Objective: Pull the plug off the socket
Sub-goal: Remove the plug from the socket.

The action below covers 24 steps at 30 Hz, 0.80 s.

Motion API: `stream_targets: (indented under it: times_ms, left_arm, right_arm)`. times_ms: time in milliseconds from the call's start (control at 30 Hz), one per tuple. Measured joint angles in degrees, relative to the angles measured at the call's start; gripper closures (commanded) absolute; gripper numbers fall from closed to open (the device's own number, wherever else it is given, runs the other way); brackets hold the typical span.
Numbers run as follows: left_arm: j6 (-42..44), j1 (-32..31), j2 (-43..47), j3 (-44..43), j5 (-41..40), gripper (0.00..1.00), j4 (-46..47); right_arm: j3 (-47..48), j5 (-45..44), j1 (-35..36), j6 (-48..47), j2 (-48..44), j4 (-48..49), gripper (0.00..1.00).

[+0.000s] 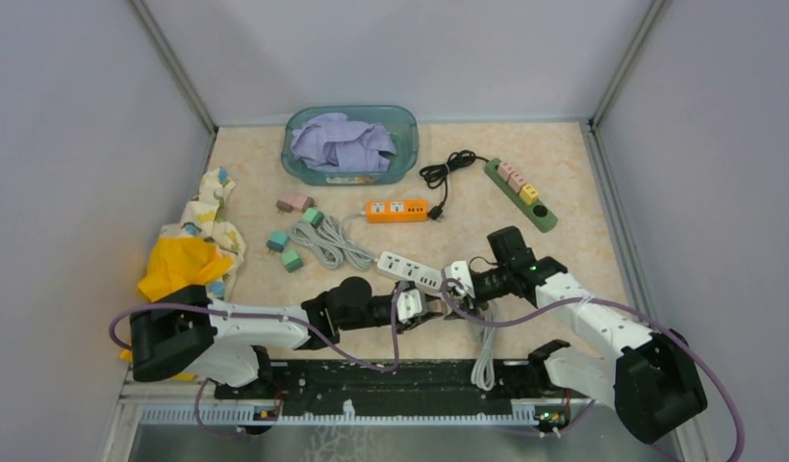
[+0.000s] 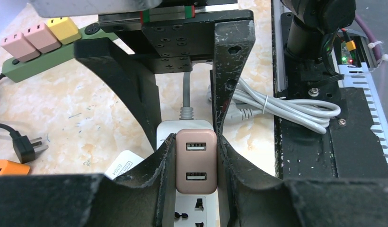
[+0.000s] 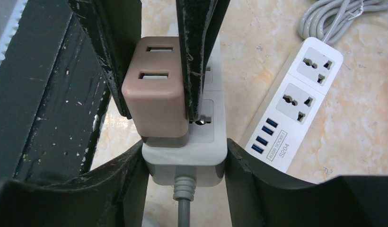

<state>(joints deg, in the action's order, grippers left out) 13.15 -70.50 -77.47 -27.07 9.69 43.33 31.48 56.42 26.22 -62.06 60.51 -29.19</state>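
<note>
A pink two-port USB plug (image 2: 196, 161) sits in the end outlet of a white socket strip (image 2: 198, 210). My left gripper (image 2: 196, 156) is shut on the plug, one pad on each side. In the right wrist view the plug (image 3: 154, 101) stands upright on the strip (image 3: 185, 158), clamped by the left arm's black fingers (image 3: 199, 47). My right gripper (image 3: 185, 156) straddles the strip's cable end with both fingers against its sides. From above, both grippers meet near the front middle, left gripper (image 1: 415, 308) and right gripper (image 1: 458, 284).
A second white strip (image 3: 301, 99) lies just beside the held one. Further back are an orange strip (image 1: 396, 210), a green strip (image 1: 519, 192) with pink and yellow plugs, a grey cable coil (image 1: 328, 241), loose plugs (image 1: 294, 203), a teal bin (image 1: 350, 173) and cloths (image 1: 193, 255).
</note>
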Motion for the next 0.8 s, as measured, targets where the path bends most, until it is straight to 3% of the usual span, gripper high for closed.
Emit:
stream_targets:
  times_ms: [133, 267, 667, 800]
  left_arm:
    - [-0.07, 0.15, 0.02, 0.04, -0.35, 1.0, 0.17]
    - [-0.46, 0.15, 0.02, 0.76, -0.87, 1.0, 1.57]
    - [-0.26, 0.15, -5.73, -2.03, -0.68, 1.0, 3.21]
    - [-1.66, 0.74, -2.86, 2.67, -1.55, 0.99, 8.72]
  right_arm:
    - [0.0, -0.42, 0.04, 0.28, 0.0, 0.26, 0.76]
    - [0.02, -0.31, 0.04, 0.46, -0.02, 0.48, 0.85]
    - [0.13, -4.68, -0.48, 2.32, -0.07, -2.03, 1.0]
    - [0.81, -1.97, -0.5, 3.93, -0.07, -1.44, 1.0]
